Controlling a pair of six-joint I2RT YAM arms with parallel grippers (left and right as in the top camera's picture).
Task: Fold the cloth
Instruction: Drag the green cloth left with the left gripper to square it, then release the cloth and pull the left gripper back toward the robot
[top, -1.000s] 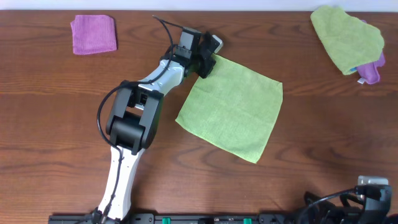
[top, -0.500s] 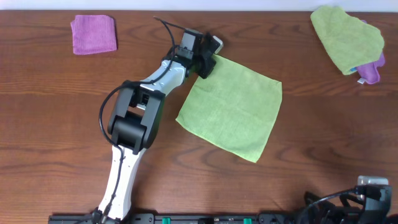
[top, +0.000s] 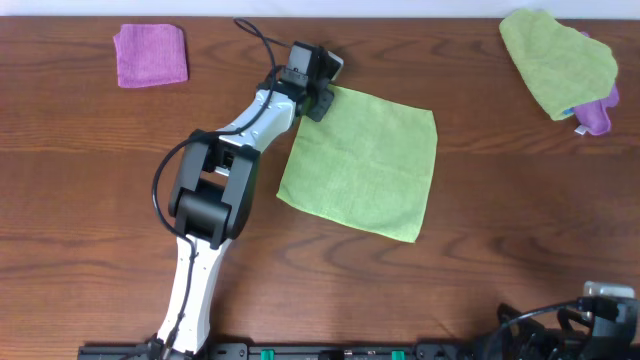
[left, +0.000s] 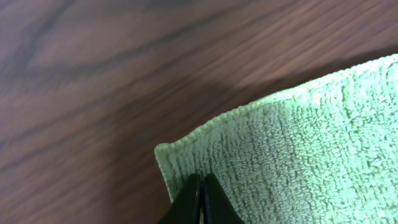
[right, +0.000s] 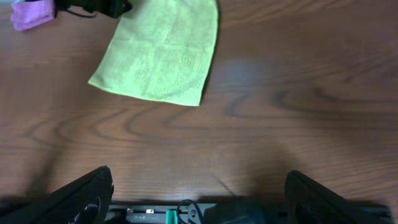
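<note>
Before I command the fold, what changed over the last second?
The left end effector, shut on the green cloth at its corner, moved toward the far left of the table, dragging the cloth along and turning it slightly. The purple cloth and the heap at far right stayed put.

table (top: 80, 180): wood | green cloth (top: 365, 165) | purple cloth (top: 150, 55) | cloth heap (top: 558, 60)

The lime-green terry cloth (top: 362, 160) lies spread flat and unfolded, a slightly skewed square, one corner pointing toward 11 o'clock.
</note>
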